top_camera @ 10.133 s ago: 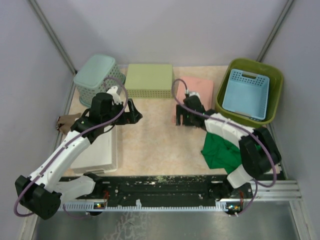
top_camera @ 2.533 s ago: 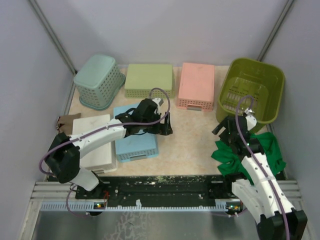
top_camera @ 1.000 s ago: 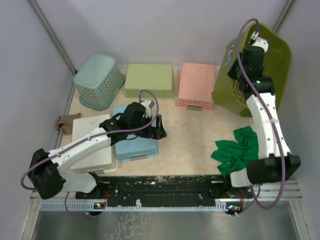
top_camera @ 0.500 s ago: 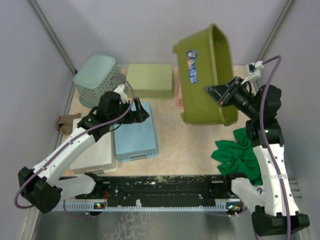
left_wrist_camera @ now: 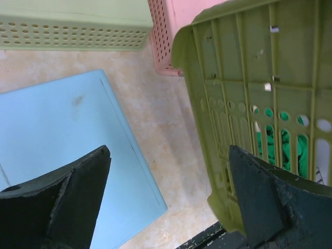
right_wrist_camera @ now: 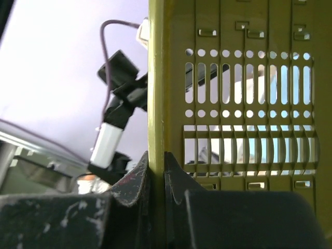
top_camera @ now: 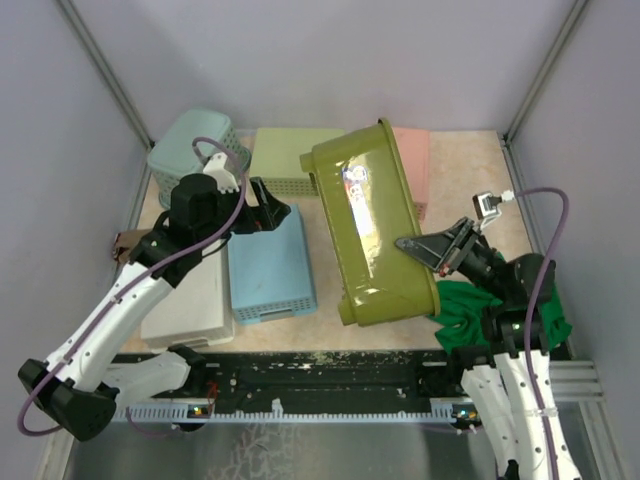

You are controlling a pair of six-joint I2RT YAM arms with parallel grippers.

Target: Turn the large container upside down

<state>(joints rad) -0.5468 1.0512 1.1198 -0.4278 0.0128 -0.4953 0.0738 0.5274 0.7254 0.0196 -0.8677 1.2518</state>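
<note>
The large container (top_camera: 375, 225), a dark olive-green tub, hangs tipped over mid-table, one long outer wall with a sticker facing up. I cannot tell whether its near edge touches the table. My right gripper (top_camera: 415, 245) is shut on its rim at the right side. In the right wrist view both fingers (right_wrist_camera: 134, 181) pinch the rim edge (right_wrist_camera: 156, 104) beside the slotted wall (right_wrist_camera: 244, 104). My left gripper (top_camera: 270, 208) is open over the far end of the blue basket. Its wrist view shows nothing between the fingers (left_wrist_camera: 67, 202), with the container's ribbed, vented base (left_wrist_camera: 259, 104) to the right.
An upturned blue basket (top_camera: 270, 265) lies left of the container, beside a white basket (top_camera: 190, 300). A teal basket (top_camera: 198, 150), a pale yellow-green basket (top_camera: 290, 155) and a pink basket (top_camera: 412, 150) line the back. A green cloth (top_camera: 475, 310) lies at the near right.
The right arm has swung the container up and across to mid-table, tipping it over. The left arm has drawn back to the left, still open.
</note>
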